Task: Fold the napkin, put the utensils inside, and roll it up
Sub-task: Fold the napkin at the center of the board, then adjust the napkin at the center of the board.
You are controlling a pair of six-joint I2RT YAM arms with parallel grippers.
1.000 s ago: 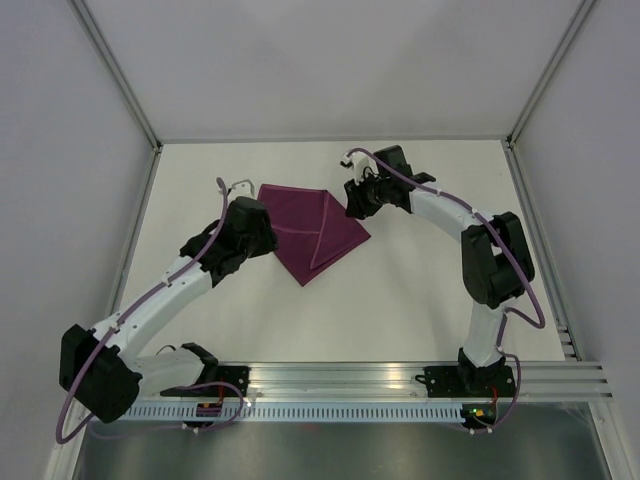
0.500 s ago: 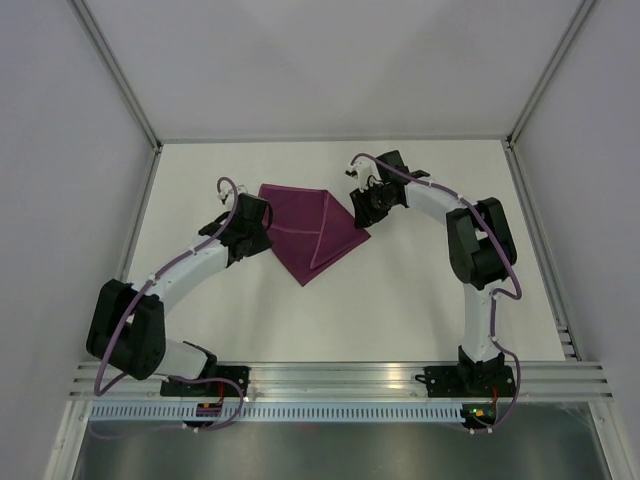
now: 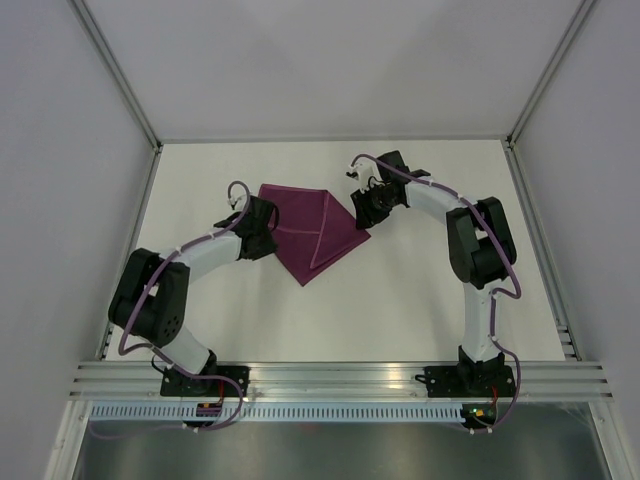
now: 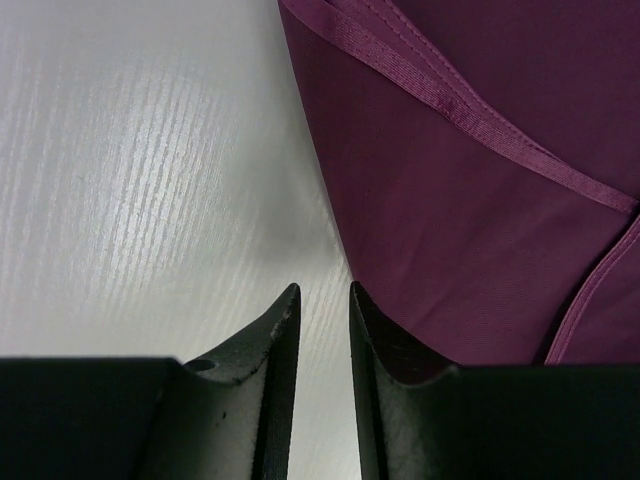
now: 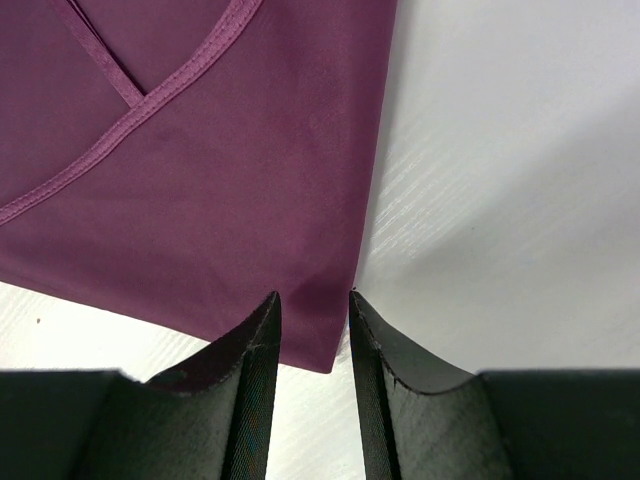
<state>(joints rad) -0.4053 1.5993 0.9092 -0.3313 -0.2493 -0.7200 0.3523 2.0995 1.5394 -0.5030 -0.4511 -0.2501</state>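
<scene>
Your left gripper [image 4: 323, 290]: jaws narrow, gripping nothing, at the napkin's [image 4: 480, 250] left edge | your right gripper [image 5: 313, 297]: jaws narrow, astride the napkin's right corner | napkin: folded, flat on the table [image 3: 420, 300] between both grippers.

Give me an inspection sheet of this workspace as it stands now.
surface: white table, no stains seen.
job's things: napkin, magenta, folded, lying flat toward the far middle; utensils: nothing seen.
clutter: nothing seen.
claws: left claw low at the napkin's left edge, jaws narrowly parted, bare table between them; right claw low at the napkin's right corner, jaws narrowly parted, the corner lying flat between them.
cables: purple cables run along both arms, none lying on the napkin.
surroundings: white walls, metal frame posts, slotted rail at the near edge.
</scene>
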